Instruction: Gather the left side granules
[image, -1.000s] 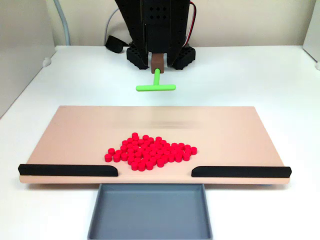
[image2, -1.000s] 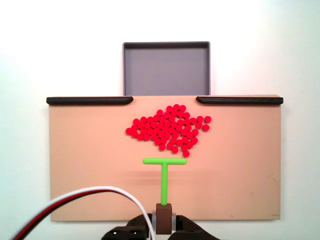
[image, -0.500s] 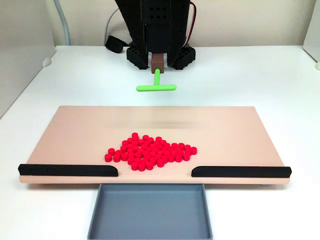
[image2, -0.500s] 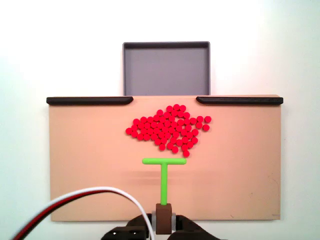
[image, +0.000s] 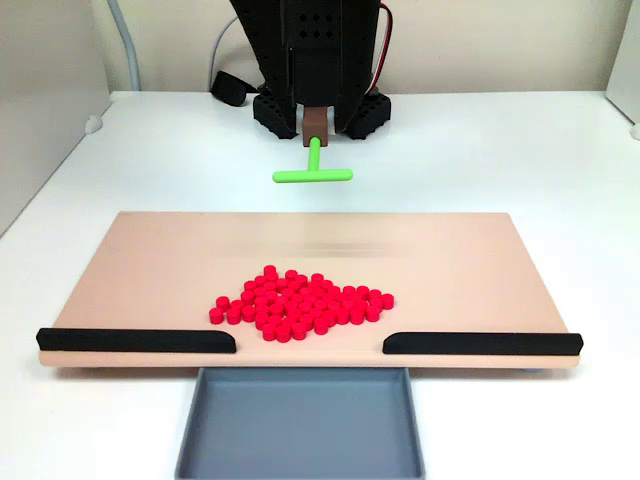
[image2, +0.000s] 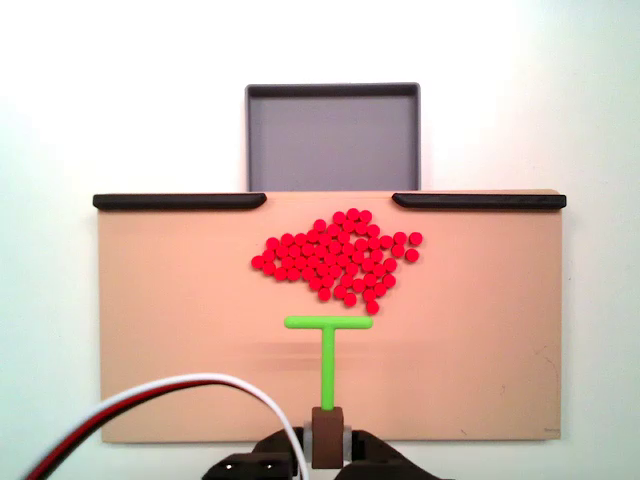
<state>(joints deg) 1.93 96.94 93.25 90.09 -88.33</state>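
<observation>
My end effector (image2: 327, 437) is clamped on the green T-pusher (image2: 328, 343), poised at 6 o'clock of the granules (image2: 338, 256); next I sweep their 9 o'clock edge inward.

You see the granules (image: 300, 303) as many small bright red pellets, each a short cylinder with a flat top and a matte surface. They lie flat in one layer, packed close together in a single irregular patch; most of them touch their neighbours. In the fixed view from the front the patch is wider than it is deep, and it lies near the front edge of the board, roughly in the middle of its width. In the fixed view from above the granules (image2: 336, 254) form a cloud whose right part reaches higher and lower than the left part. One or two pellets sit loosely at the right edge.
</observation>
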